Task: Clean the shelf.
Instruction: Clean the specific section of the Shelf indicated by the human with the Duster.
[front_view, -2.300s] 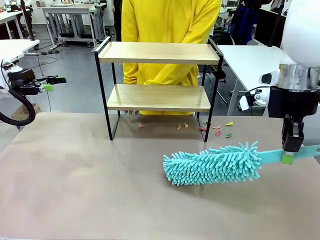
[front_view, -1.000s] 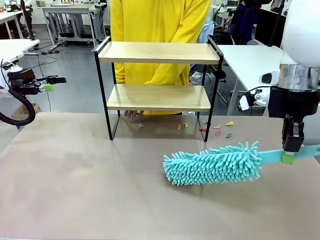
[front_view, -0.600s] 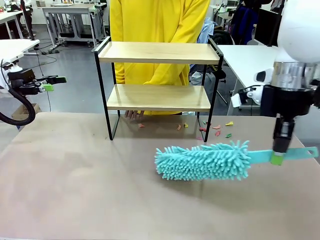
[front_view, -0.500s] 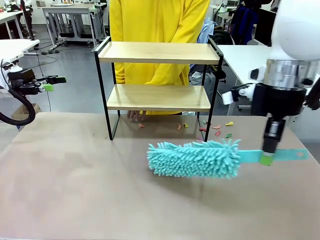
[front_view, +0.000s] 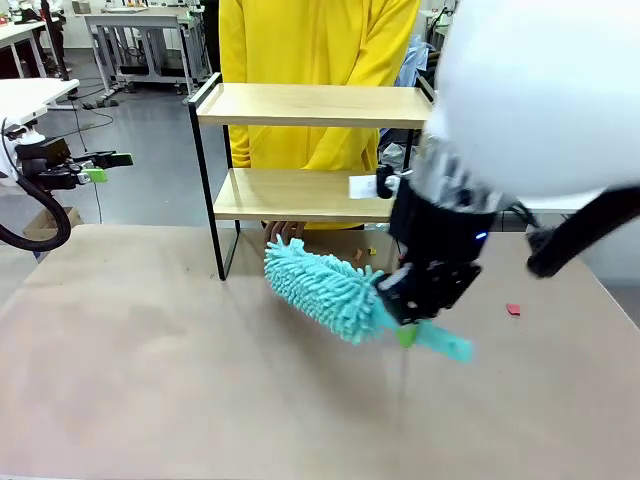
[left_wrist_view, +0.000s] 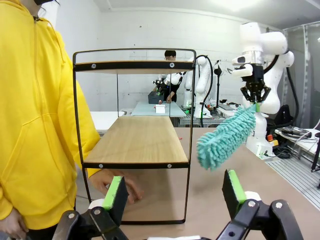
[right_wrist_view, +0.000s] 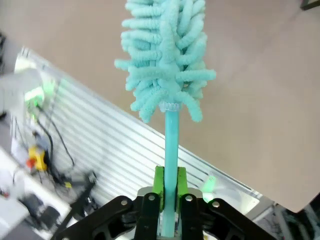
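The glossy white, rounded right arm (front_view: 540, 100) tapers through a silver ring (front_view: 452, 185) to a black wrist (front_view: 435, 240), a thick black cable (front_view: 585, 225) looping beside it. The black left hand (left_wrist_view: 172, 192) and right hand (right_wrist_view: 169, 184) wear bright green pads (left_wrist_view: 115, 192).

The blurred right arm (front_view: 540, 95) hides the right end of the shelf (front_view: 300, 104) and part of the duster (front_view: 315, 282)

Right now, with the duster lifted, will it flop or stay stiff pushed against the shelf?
The duster probably stays straight: held by the handle end, its head juts without drooping. The chenille strands look soft, so they should squash against the shelf. Likely light: the right gripper just pinches it.
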